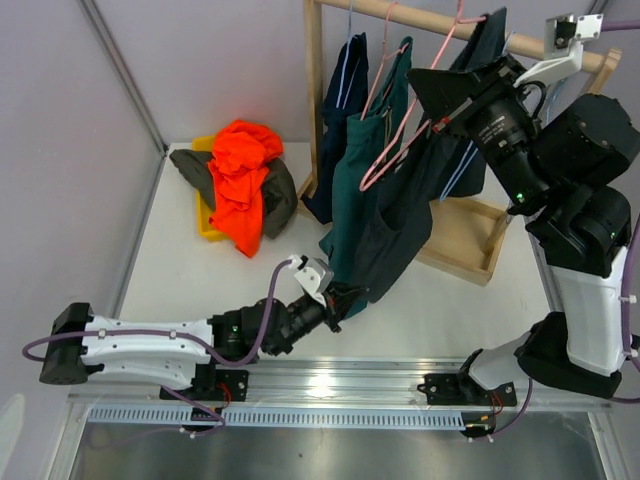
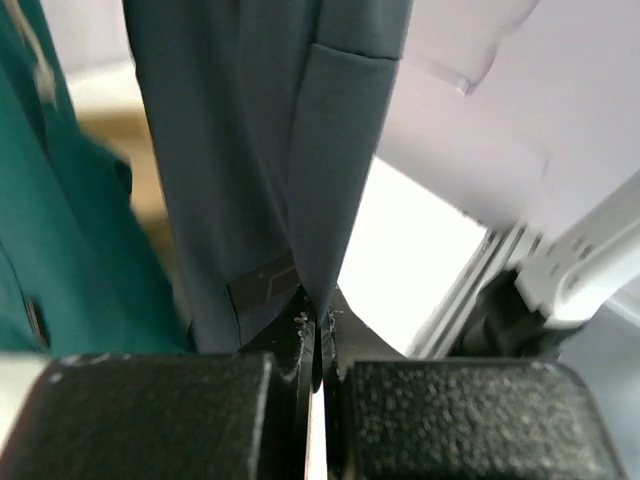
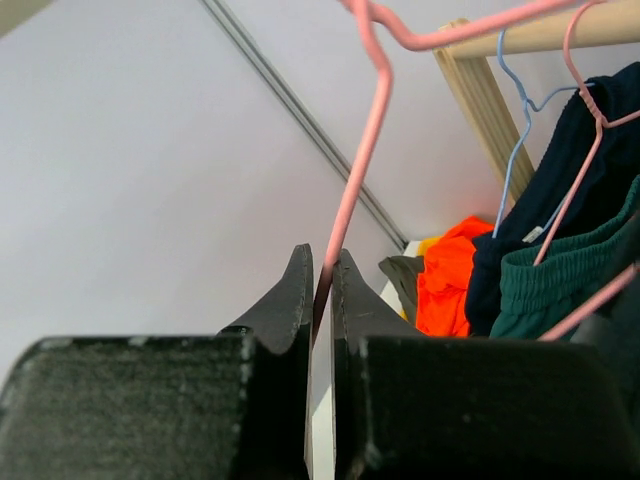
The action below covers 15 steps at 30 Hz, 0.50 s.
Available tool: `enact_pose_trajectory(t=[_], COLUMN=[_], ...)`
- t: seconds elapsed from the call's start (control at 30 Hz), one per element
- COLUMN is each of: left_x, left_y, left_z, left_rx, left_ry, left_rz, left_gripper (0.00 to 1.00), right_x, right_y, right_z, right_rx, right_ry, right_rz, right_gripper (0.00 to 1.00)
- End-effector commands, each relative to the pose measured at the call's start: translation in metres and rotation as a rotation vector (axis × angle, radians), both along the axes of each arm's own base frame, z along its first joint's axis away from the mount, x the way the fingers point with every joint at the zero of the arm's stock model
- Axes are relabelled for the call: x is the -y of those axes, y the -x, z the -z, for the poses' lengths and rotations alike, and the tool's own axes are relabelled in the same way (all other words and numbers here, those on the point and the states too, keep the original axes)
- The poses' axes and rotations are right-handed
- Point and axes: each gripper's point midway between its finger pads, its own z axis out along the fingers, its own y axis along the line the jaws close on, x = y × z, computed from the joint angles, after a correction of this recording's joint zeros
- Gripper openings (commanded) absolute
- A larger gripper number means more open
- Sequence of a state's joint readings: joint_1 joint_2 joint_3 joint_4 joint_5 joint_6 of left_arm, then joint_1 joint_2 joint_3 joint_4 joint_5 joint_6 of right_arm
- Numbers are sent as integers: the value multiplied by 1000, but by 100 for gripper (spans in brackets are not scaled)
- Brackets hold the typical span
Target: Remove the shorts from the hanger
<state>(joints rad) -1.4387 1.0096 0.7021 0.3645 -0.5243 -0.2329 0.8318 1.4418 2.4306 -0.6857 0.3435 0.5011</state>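
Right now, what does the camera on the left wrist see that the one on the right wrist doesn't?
Only the left wrist view shows the left gripper closed on the bottom edge of the black shorts, which look grey up close. Only the right wrist view shows the right gripper closed on the pink hanger wire, plus the wooden rail, the navy shorts on a blue hanger and the orange shorts heaped farther off. Both catch the teal shorts, and each sees only its own fingers.
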Motion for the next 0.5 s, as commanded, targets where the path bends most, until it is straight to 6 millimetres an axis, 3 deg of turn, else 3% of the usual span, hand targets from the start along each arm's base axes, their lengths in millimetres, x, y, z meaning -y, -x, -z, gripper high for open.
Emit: enact_pose_trajectory(t=[0.0, 0.13, 0.17, 0.2, 0.23, 0.3, 0.33, 0.37, 0.4, 0.43, 0.47], left_x=[-6, -3, 1, 3, 8, 21, 27, 31, 36, 33, 41], left_y=[16, 10, 4, -3, -20, -39, -61, -72, -83, -107, -124], left_z=[50, 38, 9, 3, 8, -36, -23, -43, -45, -87, -71], left_rx=[-80, -46, -26, 4, 8, 39, 40, 58, 71, 86, 67], left_ry=[-74, -101, -62, -87, -129, -104, -159, -148, -171, -104, -158], left_rz=[-1, -30, -58, -69, -106, -106, -148, -164, -160, -207, -213], left_gripper=[0, 0, 0, 0, 0, 0, 0, 0, 0, 0, 0], right_x=[63, 59, 54, 50, 42, 24, 14, 10, 10, 7, 3], right_y=[29, 30, 34, 36, 39, 53, 61, 65, 71, 75, 84], right_z=[-74, -55, -50, -46, -30, -22, -6, -1, -1, 1, 3], right_rx=[230, 174, 159, 142, 84, 56, -9, -31, -38, -56, -77], right_ry=[-145, -158, -167, -186, -226, -287, -330, -354, -386, -411, -445], right_rz=[127, 91, 54, 23, -37, -175, -262, -298, -329, -363, -425], right_gripper=[0, 0, 0, 0, 0, 0, 0, 0, 0, 0, 0])
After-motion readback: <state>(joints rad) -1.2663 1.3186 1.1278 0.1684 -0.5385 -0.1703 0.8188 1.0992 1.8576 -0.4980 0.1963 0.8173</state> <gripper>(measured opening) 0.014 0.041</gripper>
